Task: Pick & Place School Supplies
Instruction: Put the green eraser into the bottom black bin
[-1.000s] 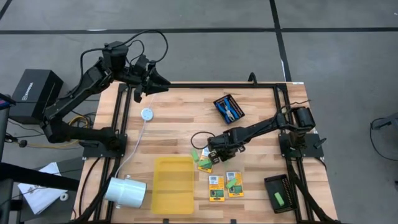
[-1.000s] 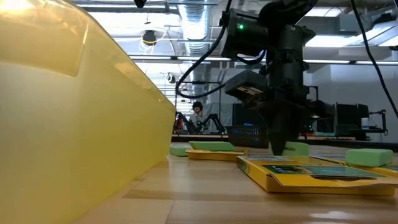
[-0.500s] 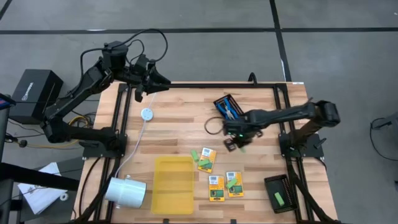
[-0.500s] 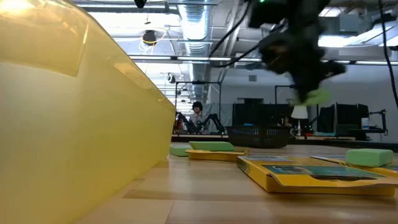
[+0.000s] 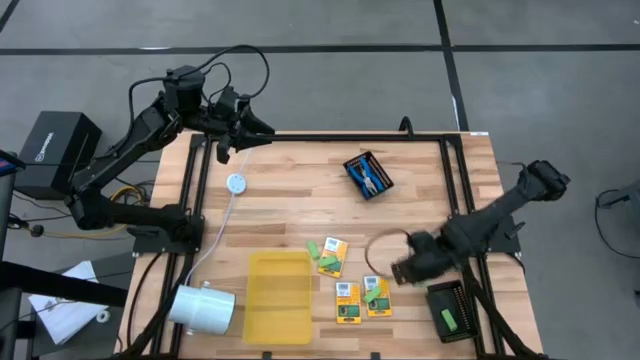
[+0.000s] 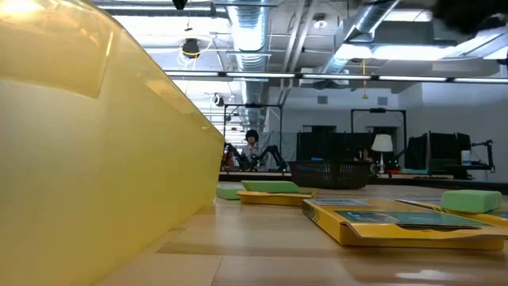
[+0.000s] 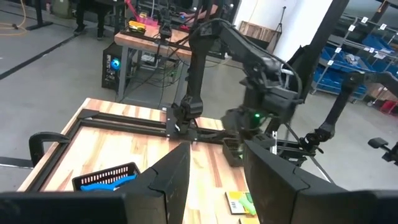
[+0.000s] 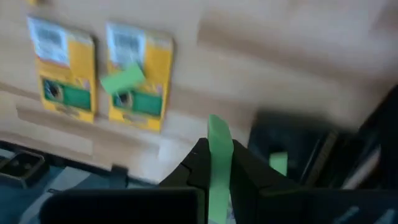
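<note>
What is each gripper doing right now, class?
Left gripper: open, empty, at the table's far-left corner.
Right gripper: shut on a green stick.

Workshop hall around a butcher-block table

The wooden table (image 5: 300,190) stands on a grey floor (image 5: 520,60) crossed by dark seams at 12 o'clock. A black case (image 5: 55,150) sits off the table at 9 o'clock. Across the room, ducts (image 6: 254,32) and strip lights (image 6: 381,52) run under the ceiling, a person (image 6: 251,147) sits at a far bench, and a lamp (image 6: 382,144) glows beside dark monitors (image 6: 448,149). Blue-binned shelving (image 7: 373,43) lines a white wall (image 7: 292,25).
</note>
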